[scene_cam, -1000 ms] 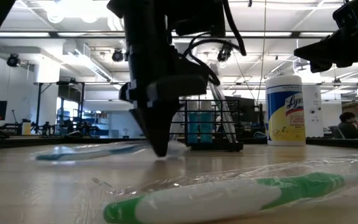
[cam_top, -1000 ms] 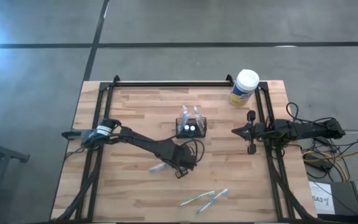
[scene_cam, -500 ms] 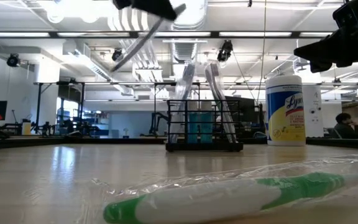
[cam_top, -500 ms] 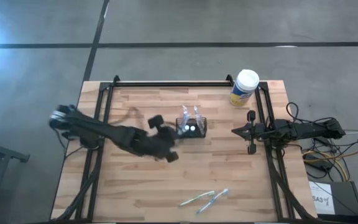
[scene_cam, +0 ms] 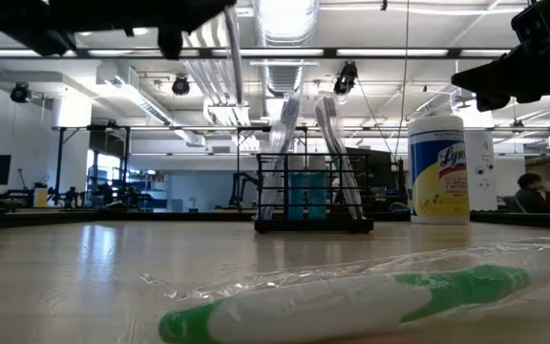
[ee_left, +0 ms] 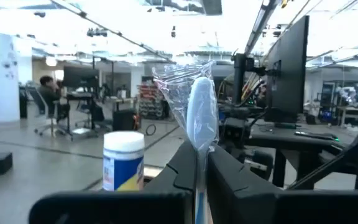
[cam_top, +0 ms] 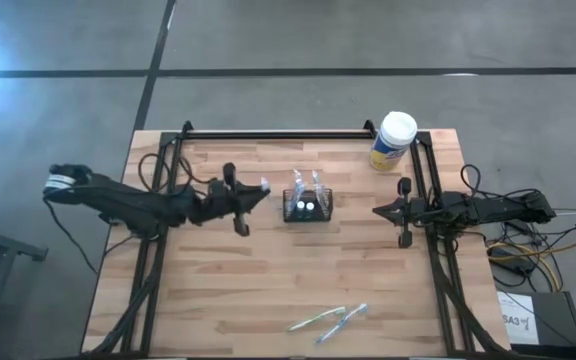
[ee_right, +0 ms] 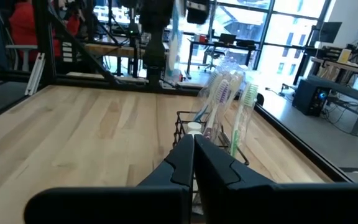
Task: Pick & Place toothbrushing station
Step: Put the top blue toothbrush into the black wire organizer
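The left gripper (cam_top: 251,192) hangs above the table (cam_top: 218,290), just left of the black mesh toothbrushing station (cam_top: 307,205), its fingers pinched on a wrapped toothbrush (cam_top: 262,186). The station sits near the table's middle toward the far edge, with wrapped brushes standing in it. The right gripper (cam_top: 378,211), fingers pressed together and empty, waits at the right side. A wipes canister (cam_top: 393,141) stands at the far right corner, and two wrapped toothbrushes (cam_top: 330,319) lie near the front edge.

From table height, the station (scene_cam: 313,194) stands mid-table beside the canister (scene_cam: 438,168); a green wrapped toothbrush (scene_cam: 351,304) lies close up.

The left wrist view shows the blue wrapped toothbrush (ee_left: 201,121) clamped upright between the fingers.

The right wrist view shows its fingers (ee_right: 180,155) touching, the station (ee_right: 211,140) beyond.
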Controlling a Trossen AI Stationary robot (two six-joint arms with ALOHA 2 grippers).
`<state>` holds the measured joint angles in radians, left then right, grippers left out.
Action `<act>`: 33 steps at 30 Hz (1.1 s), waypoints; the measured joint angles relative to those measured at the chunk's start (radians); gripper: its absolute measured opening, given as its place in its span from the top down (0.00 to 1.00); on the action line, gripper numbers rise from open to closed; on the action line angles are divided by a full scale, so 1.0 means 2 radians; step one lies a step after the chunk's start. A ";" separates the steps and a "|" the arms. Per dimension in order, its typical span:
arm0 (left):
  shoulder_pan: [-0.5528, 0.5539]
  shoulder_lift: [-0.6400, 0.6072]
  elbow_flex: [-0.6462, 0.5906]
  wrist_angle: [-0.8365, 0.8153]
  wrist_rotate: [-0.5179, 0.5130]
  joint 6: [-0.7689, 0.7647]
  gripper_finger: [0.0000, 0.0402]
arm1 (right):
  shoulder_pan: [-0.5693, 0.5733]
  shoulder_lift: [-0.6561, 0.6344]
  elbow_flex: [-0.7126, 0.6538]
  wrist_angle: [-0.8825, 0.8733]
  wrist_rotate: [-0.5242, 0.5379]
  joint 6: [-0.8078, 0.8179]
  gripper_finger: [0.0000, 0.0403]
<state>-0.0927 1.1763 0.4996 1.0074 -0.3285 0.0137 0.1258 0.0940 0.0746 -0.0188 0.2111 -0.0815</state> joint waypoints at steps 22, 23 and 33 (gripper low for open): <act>0.058 0.158 0.084 -0.028 0.054 0.003 0.96 | 0.000 0.000 0.000 -0.001 0.000 -0.004 0.98; 0.059 0.162 0.083 -0.029 0.048 0.004 0.96 | 0.000 0.000 0.000 -0.001 0.000 -0.004 0.98; 0.062 0.201 0.075 -0.027 0.021 0.005 0.96 | 0.000 0.000 0.000 -0.001 0.000 -0.004 0.98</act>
<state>0.0315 1.5780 0.6498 0.9543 -0.2863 0.0242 0.1258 0.0940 0.0746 -0.0208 0.2114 -0.0895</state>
